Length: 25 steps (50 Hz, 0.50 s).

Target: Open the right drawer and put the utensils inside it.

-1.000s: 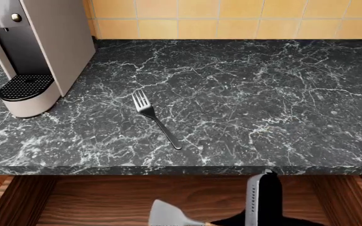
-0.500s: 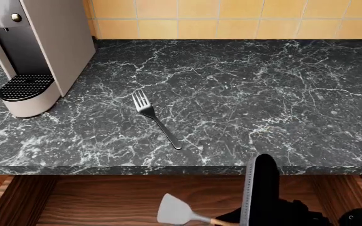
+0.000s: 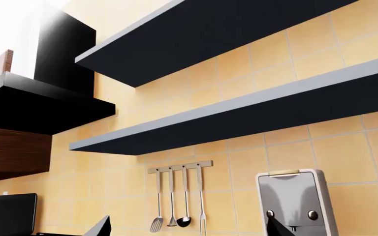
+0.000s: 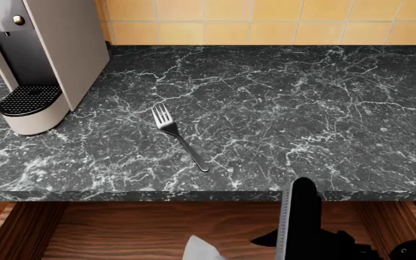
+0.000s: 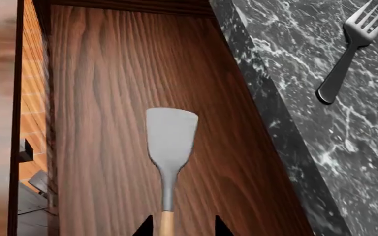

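Spatula [image 5: 171,142], let go, drops into the open right drawer [image 5: 110,98], grey head out over the wood-grain bottom, wooden handle end running back btwn my right gripper [image 5: 179,227] fingertips. Both dark tips sit either side of the handle, gap much wider than it, so I read that hand as open and off it, tho the tips are right at the frame edge. Whether the head touches the drawer bottom or floats above it, can't tell. In head view only a corner of the spatula head [image 4: 202,250] shows, low over the drawer [image 4: 143,227], w/ my right arm's dark finger upright just beside it.

Fork [image 4: 179,136] lies flat on the black marble counter [image 4: 302,108], tines toward the back wall, handle slanting toward the counter's front edge. Right wrist view also catches the fork [image 5: 346,54] on the counter, well apart from the spatula.

Coffee machine [image 4: 38,59] stands at the counter's left rear, near the fork but not touching.

Left gripper [image 3: 189,231]: only two dark tips at the frame edge, well apart, so open wide, holding nothing. It points at tiled wall, two dark shelves [image 3: 241,113], a rack of hanging utensils [image 3: 177,196].
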Motion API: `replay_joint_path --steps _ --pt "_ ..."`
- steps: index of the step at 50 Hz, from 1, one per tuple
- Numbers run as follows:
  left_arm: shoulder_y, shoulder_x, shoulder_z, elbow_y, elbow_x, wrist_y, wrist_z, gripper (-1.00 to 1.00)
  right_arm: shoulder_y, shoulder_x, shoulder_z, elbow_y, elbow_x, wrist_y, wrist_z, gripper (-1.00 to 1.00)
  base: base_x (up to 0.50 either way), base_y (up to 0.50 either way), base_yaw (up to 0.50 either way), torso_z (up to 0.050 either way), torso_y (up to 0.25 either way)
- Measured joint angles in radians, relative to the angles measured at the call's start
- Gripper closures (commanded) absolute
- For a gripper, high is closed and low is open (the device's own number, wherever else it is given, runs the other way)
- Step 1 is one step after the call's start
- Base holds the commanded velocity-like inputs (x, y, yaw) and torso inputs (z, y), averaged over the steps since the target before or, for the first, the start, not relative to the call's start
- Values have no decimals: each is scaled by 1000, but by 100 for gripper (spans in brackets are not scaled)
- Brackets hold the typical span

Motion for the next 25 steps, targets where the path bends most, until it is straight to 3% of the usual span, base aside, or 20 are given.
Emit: replay_joint_path --steps 17,25 --pt "0 3 -6 0 -4 0 4 -100 -2 16 -6 -17 -49 -27 -9 -100 0 0 0 0 0" --pt "0 0 -2 0 -1 0 1 -100 41 22 34 -51 15 -41 21 -100 0 0 0 0 0"
